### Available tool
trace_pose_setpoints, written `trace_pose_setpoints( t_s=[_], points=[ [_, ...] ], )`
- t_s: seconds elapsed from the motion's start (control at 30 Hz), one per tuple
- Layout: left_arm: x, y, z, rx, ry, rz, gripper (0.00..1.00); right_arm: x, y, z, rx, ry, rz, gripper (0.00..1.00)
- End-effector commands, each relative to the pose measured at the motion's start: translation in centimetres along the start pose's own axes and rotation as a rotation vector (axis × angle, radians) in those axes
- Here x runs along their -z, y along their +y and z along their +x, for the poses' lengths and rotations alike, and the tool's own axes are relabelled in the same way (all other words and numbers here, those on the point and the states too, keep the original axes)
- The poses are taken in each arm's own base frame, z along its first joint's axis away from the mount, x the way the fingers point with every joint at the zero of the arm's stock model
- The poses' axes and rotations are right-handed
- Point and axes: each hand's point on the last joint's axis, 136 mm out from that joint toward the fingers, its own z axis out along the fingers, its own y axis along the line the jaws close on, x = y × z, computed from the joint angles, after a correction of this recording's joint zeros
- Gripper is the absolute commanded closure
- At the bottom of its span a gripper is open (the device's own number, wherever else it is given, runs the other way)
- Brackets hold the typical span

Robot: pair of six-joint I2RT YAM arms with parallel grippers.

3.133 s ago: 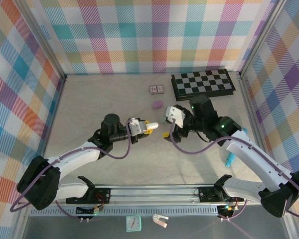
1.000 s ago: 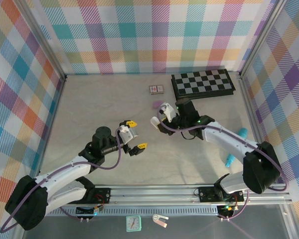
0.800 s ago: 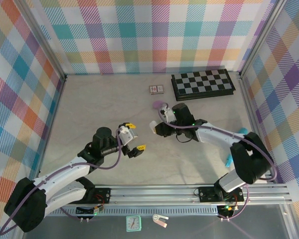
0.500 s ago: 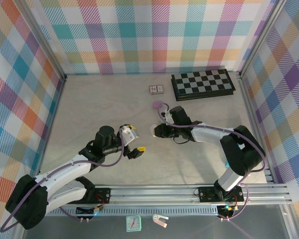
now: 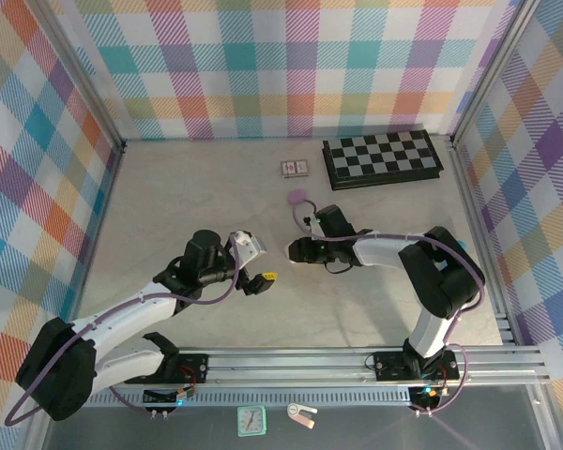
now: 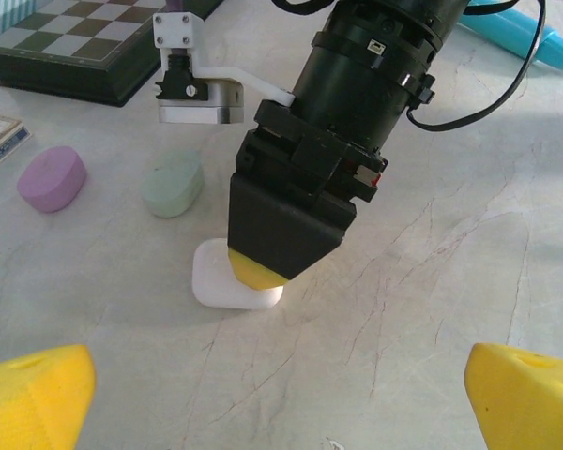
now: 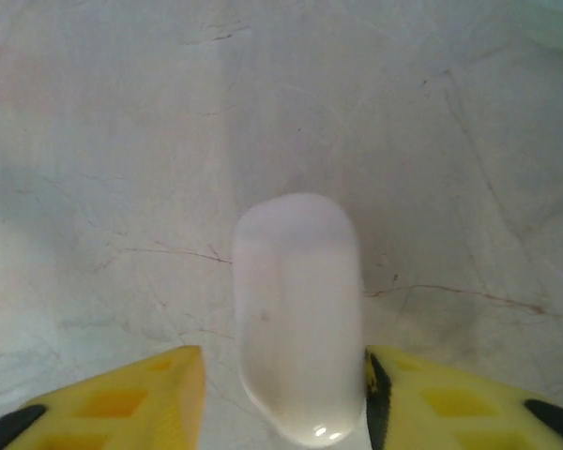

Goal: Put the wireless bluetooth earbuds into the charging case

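A closed white charging case [image 7: 300, 314] lies flat on the table. My right gripper [image 7: 281, 403] is down over it, open, with one yellow finger [image 7: 122, 398] on each side; the right finger touches the case and the left stands a little off. In the left wrist view the right gripper [image 6: 263, 267] covers part of the white case [image 6: 216, 286]. My left gripper [image 6: 281, 398] is wide open and holds nothing, a short way left of the case [image 5: 291, 249]. From above, the left gripper [image 5: 261, 261] faces the right gripper [image 5: 298, 248]. The earbuds are hidden or out of view.
A purple case [image 6: 52, 178] and a pale green case [image 6: 172, 185] lie just behind the white one. A chessboard [image 5: 382, 157] and a small card box [image 5: 294, 168] sit at the back. A teal stick [image 6: 516, 28] lies to the right.
My right gripper has swung left and dropped to the table over the white case. My left gripper, nearly shut three seconds ago, has opened and drawn back a little.
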Motion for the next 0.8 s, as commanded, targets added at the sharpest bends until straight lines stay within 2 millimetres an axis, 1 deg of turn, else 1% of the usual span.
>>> trace_pose_setpoints(
  t_s=[0.0,0.07,0.13,0.2,0.3,0.4,0.5,0.6,0.63,0.67,0.7,0.77],
  points=[
    [0.0,-0.2,-0.8,0.01,-0.003,0.019,0.0,1.5,0.2,-1.8,0.051,-0.058,0.047,0.42],
    [0.0,0.2,-0.9,0.013,-0.009,0.0,0.0,2.6,0.0,-2.4,0.081,-0.089,0.083,0.38],
    [0.2,1.0,-0.7,0.027,-0.02,-0.047,0.0,3.8,-0.4,-3.1,0.104,-0.135,0.125,0.34],
    [0.5,1.9,-0.5,0.037,-0.033,-0.099,0.0,5.4,-0.8,-4.3,0.136,-0.216,0.178,0.27],
    [1.3,4.0,-0.2,0.062,-0.054,-0.206,0.0,8.6,-1.7,-6.4,0.213,-0.369,0.263,0.11],
    [2.9,6.9,-0.1,0.126,-0.094,-0.338,0.0,12.4,-3.3,-8.1,0.256,-0.511,0.347,0.01],
    [4.8,10.2,1.3,0.175,-0.09,-0.489,0.0,16.5,-5.2,-9.5,0.284,-0.636,0.421,0.01],
    [6.7,13.1,3.1,0.228,-0.079,-0.626,0.0,19.5,-7.8,-10.2,0.321,-0.727,0.503,0.01],
    [7.1,13.8,3.7,0.242,-0.08,-0.66,0.0,20.2,-8.7,-10.3,0.331,-0.745,0.533,0.01],
    [7.5,14.5,4.9,0.265,-0.068,-0.698,0.0,20.7,-9.9,-10.3,0.331,-0.762,0.567,0.01],
    [7.6,15.2,5.6,0.281,-0.066,-0.719,0.0,21.2,-11.1,-10.2,0.32,-0.778,0.594,0.01],
    [7.7,16.2,7.1,0.327,-0.054,-0.739,0.0,21.4,-13.0,-9.8,0.301,-0.796,0.622,0.01]
  ],
)
